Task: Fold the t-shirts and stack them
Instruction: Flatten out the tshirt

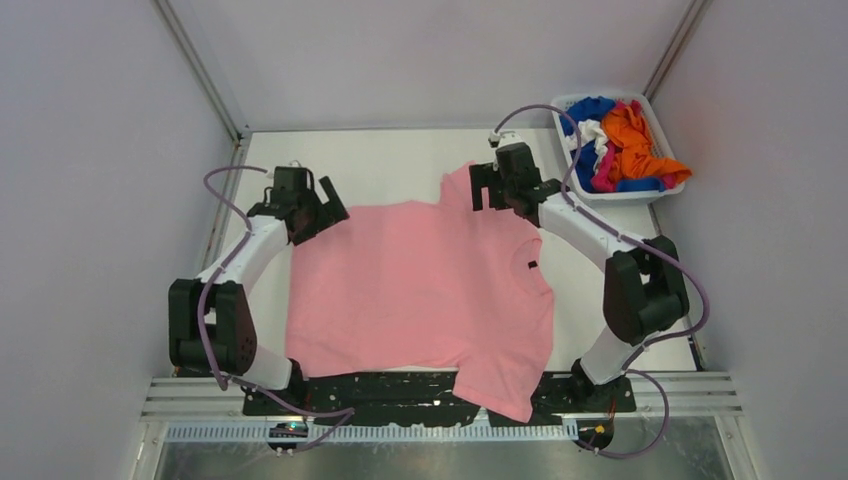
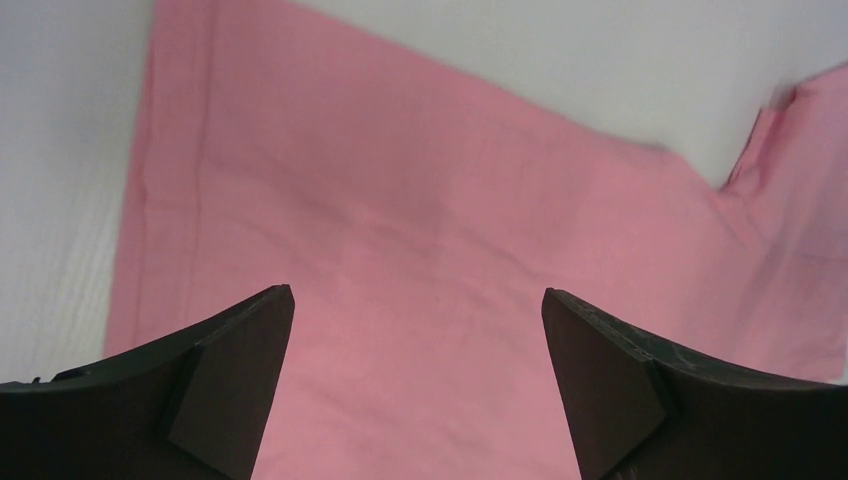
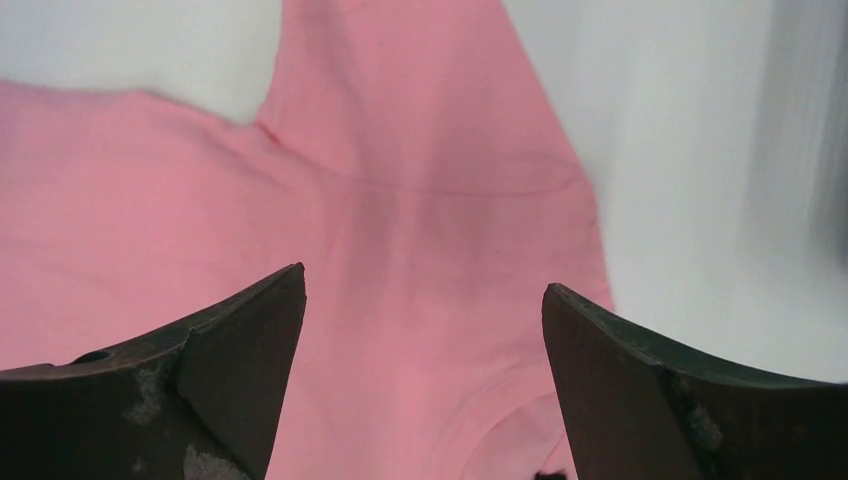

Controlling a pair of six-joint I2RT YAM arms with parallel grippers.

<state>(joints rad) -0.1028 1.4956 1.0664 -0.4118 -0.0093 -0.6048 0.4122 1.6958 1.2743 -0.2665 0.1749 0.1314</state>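
Top external view has the light pink t-shirt spread flat in the middle of the white tabletop. Its hem lies to the left and its neck to the right, where a dark neck label shows. The far sleeve points toward the far side. The near sleeve hangs over the near edge of the tabletop onto the black base plate that carries the arms.

The left end effector is over the far left corner of the shirt, by the hem. Its two fingers stand wide apart, with bare pink cloth showing between them and nothing gripped. The right end effector is over the far sleeve and shoulder. It is spread just as wide and grips nothing. Neither one's fingertips touch the cloth.

At the far right corner, well apart from the spread shirt, stands a white basket. A loose heap lies in it: an orange shirt on top toward the right, a royal blue shirt at the far left, a white shirt between them and a hot pink shirt at the near side.
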